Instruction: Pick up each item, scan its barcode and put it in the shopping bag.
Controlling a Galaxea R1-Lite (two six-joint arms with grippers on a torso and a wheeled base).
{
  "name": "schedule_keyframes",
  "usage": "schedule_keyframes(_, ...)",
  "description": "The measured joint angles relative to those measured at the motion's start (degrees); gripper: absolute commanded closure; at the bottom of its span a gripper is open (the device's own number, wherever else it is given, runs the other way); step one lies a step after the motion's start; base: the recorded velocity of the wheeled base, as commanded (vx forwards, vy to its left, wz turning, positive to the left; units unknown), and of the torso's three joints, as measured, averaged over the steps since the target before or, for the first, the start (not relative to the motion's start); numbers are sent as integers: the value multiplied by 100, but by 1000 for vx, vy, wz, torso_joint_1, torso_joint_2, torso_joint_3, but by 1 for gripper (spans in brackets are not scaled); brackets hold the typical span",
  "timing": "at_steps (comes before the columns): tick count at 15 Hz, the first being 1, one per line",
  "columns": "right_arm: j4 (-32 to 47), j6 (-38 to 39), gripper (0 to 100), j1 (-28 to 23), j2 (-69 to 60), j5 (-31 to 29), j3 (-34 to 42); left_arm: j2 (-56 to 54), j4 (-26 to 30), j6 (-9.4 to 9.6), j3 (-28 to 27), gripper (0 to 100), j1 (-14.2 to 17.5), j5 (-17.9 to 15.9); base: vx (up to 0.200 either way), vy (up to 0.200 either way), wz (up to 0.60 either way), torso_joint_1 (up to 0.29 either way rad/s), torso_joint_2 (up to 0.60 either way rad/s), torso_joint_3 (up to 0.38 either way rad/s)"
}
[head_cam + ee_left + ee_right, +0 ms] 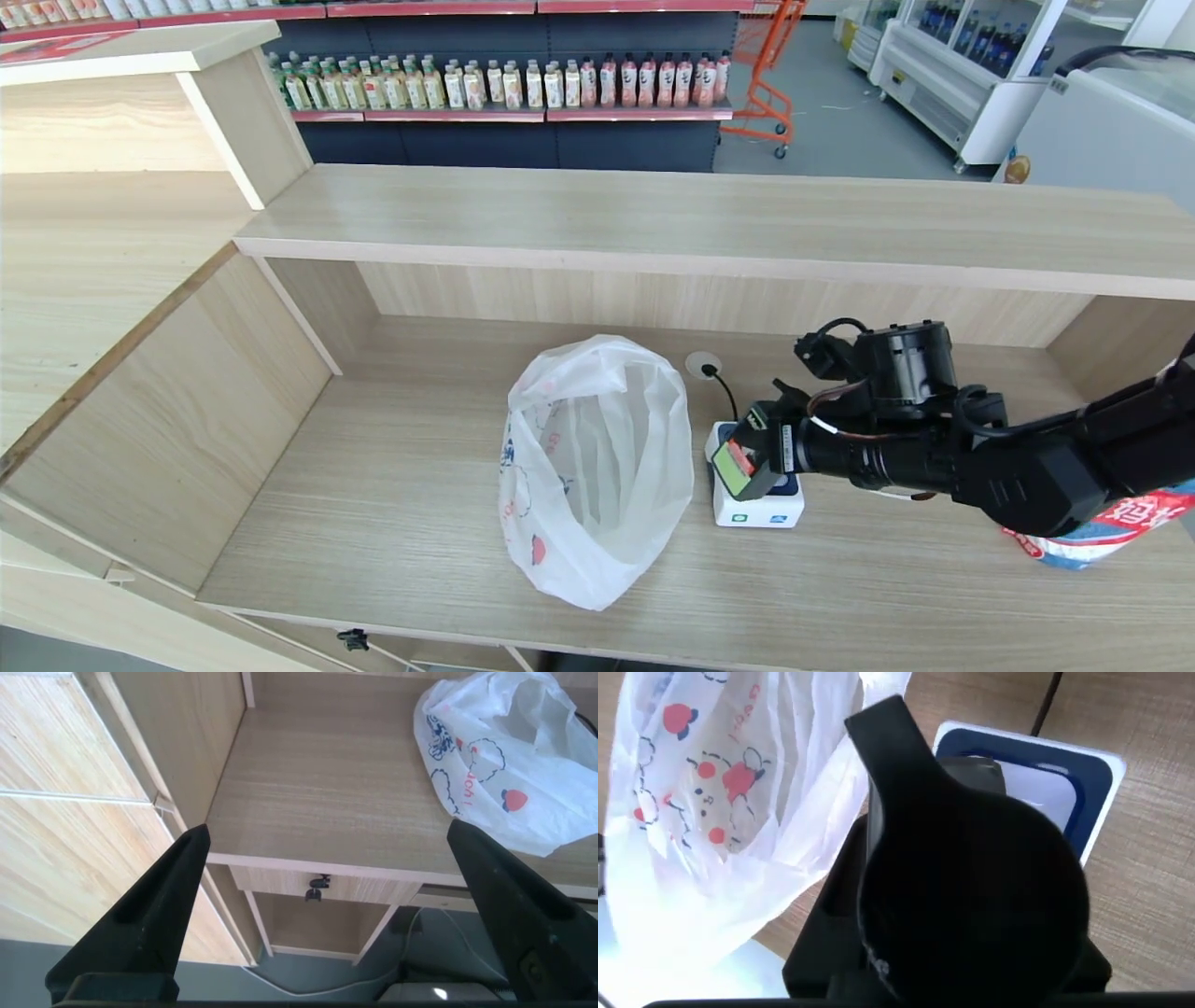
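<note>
Jaws on the right arm are clenching a small green pack (739, 469) right of centre, holding it just above the scanner (758, 511), I'm guessing so the barcode is getting read. Bag (597, 467) is standing open beside it. Left jaws are hanging released.

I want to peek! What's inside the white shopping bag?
The shopping bag gapes open: inside, only its own crinkled white plastic shows. Its bottom is covered by folds and the near wall, so that stays unknown.
</note>
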Motion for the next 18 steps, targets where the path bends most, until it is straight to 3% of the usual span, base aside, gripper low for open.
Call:
schedule_keyframes(3,375,758,100,-59,-936,16,110,0,0,2,0,0,0,2,0,0,0,0,0,0)
schedule_keyframes(9,1278,-300,100,-794,-3045,16,881,0,0,0,0,0,0,2,0,0,0,0,0,0)
schedule_keyframes(14,1303,-319,100,-844,-3718,11,1367,0,0,2,0,0,0,2,0,0,0,0,0,0)
schedule_keyframes(18,1297,-311,100,-863,-3911,2,1645,0,0,-10,0,0,0,2,-200,0,0,2,4,2)
